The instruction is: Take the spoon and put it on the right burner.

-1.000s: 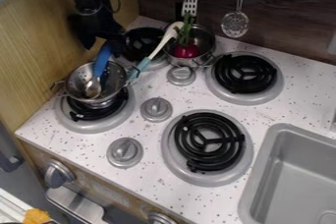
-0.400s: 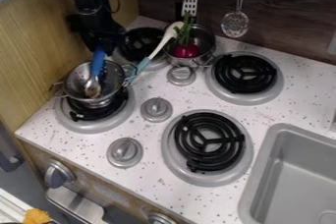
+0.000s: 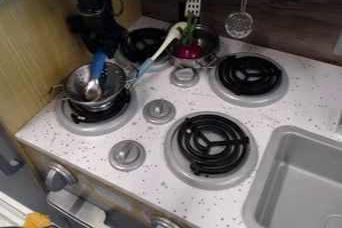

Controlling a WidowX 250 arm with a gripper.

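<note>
a blue-handled spoon (image 3: 93,91) leans in a metal colander (image 3: 77,79), just below the end effector (image 3: 105,47) in the camera view, its long axis running handle-up toward it; whether the end effector is spread, closed or pinching the spoon cannot be told.

Colander (image 3: 77,76): on burner (image 3: 75,124). Spoon (image 3: 93,91): bowl in colander, contact unclear. From colander: pot (image 3: 195,63), 2 o'clock; sink (image 3: 266,172), 4 o'clock.
</note>
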